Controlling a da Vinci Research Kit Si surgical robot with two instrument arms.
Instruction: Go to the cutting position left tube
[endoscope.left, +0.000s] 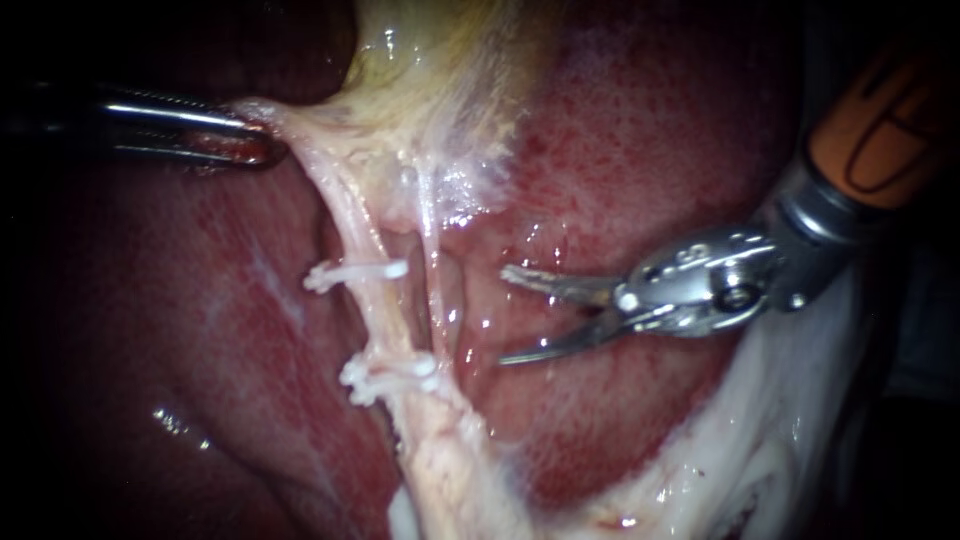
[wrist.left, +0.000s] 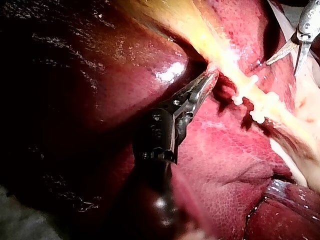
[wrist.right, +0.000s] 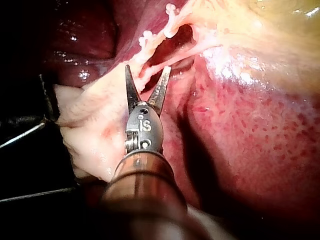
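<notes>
Gaping wide and holding nothing, the two slim, blade-like jaws of the right instrument (endoscope.left: 505, 315) point toward the tubes. Their tips are near the thinner tube (endoscope.left: 432, 265) but apart from it. Just past that one runs the left tube (endoscope.left: 383, 320), a pale cord stretched over the liver (endoscope.left: 620, 150). An upper clip (endoscope.left: 355, 272) crosses it, and lower clips (endoscope.left: 390, 375) cross it further down. The open jaws stand level with the bare stretch between those clips. The left instrument (endoscope.left: 262, 145) has its jaws clamped on pale tissue (endoscope.left: 290, 125) at the top end of the left tube, just below the yellowish gallbladder (endoscope.left: 430, 60). Its shaft lies over darker liver.
</notes>
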